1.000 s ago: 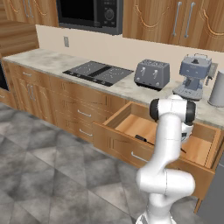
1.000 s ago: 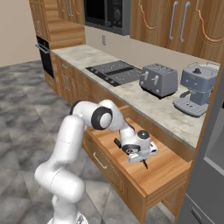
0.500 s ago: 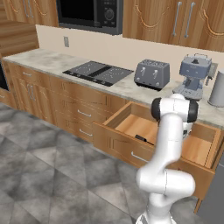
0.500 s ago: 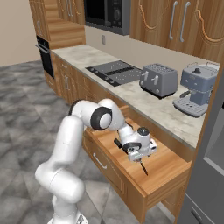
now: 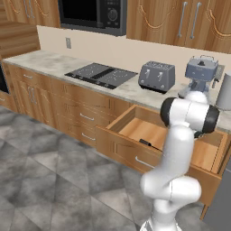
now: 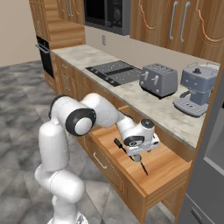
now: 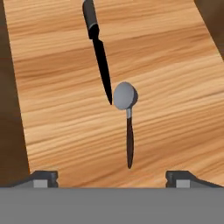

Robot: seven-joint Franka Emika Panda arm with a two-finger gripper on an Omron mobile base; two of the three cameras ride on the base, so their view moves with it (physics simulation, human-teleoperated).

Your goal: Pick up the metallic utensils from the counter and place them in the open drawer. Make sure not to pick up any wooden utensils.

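Observation:
The open drawer (image 6: 165, 165) of orange-brown wood stands pulled out below the stovetop worktop. Inside it lie two metallic utensils: a slim black knife (image 7: 99, 52) and a spoon (image 7: 127, 114) with a grey metal bowl and a dark handle. The spoon's bowl almost touches the knife's tip. My gripper (image 6: 136, 154) hangs open just above the drawer floor (image 7: 175, 87), over the spoon's handle (image 6: 143, 168), with nothing between its fingertips (image 7: 43, 178). A dark utensil (image 5: 149, 144) shows near the drawer's front wall (image 5: 131, 155). The wooden utensils are out of view.
Behind the drawer runs a narrow marble worktop (image 5: 54, 63) with a stovetop (image 5: 101, 74), a toaster (image 6: 157, 79) and a coffee machine (image 6: 196, 87). Closed drawers (image 5: 81, 115) line the cabinet to the left. Grey tiled floor (image 5: 49, 180) spreads around the base.
My gripper has gone from shut to open and let go of the spoon, which now lies on the drawer floor beside the knife. The arm has clearly moved.

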